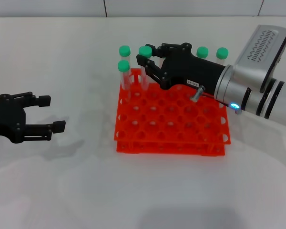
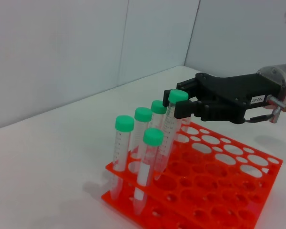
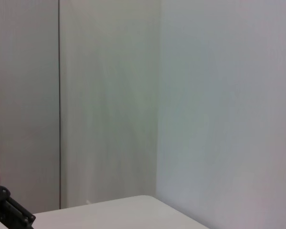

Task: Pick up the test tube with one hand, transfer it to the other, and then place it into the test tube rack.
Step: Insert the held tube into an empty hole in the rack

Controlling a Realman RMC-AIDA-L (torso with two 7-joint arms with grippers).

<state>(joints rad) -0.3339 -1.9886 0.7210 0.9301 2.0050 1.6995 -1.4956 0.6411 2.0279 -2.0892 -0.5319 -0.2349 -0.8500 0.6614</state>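
Note:
The orange-red test tube rack stands in the middle of the white table and also shows in the left wrist view. My right gripper, the one with the white sticker, reaches over the rack's far left part. It is shut on a green-capped test tube just below the cap. The tube is tilted, and its lower end is just above the rack's holes. In the left wrist view the right gripper shows from the side. My left gripper is open and empty, low over the table left of the rack.
Several other green-capped tubes stand in the rack: two at the far left corner and two behind my right wrist. The right arm stretches over the rack's right side. The right wrist view shows walls, a strip of the table and a bit of a black gripper.

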